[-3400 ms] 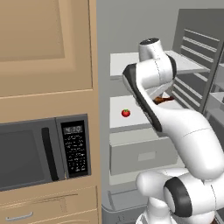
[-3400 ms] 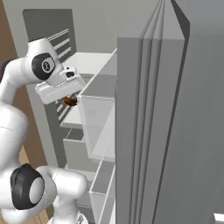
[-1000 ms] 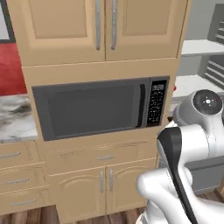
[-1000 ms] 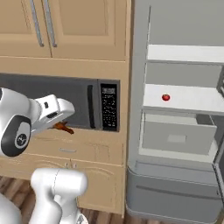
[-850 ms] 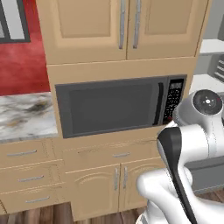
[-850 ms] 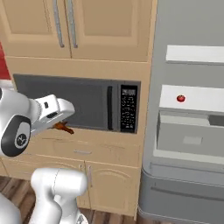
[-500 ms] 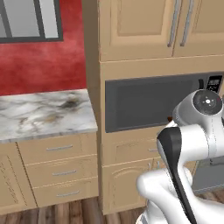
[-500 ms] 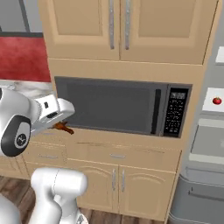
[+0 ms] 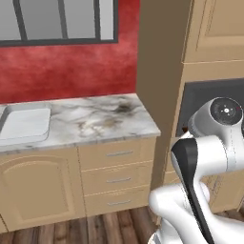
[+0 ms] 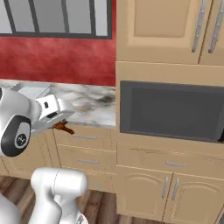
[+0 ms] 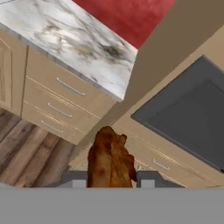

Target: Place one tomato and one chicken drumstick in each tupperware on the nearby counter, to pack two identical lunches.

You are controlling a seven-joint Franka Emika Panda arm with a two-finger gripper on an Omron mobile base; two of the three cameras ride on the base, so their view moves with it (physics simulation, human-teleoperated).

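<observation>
While the arm's white body blocks much of the lower right in the left base view, the claw shows in the right base view, closed on a brown drumstick that pokes out beneath it. Seen from the hand, the drumstick rises between the two dark finger tips, its lower end hidden by the grey body of the claw. It hangs in the air above the wooden floor, in front of the drawers. Off to the side runs the marble surface (veined dark near the tall cabinet). A white sink sits at its left end, cropped by the edge of the left base view. The microwave is set in the tall cabinet, its right end cut off.
</observation>
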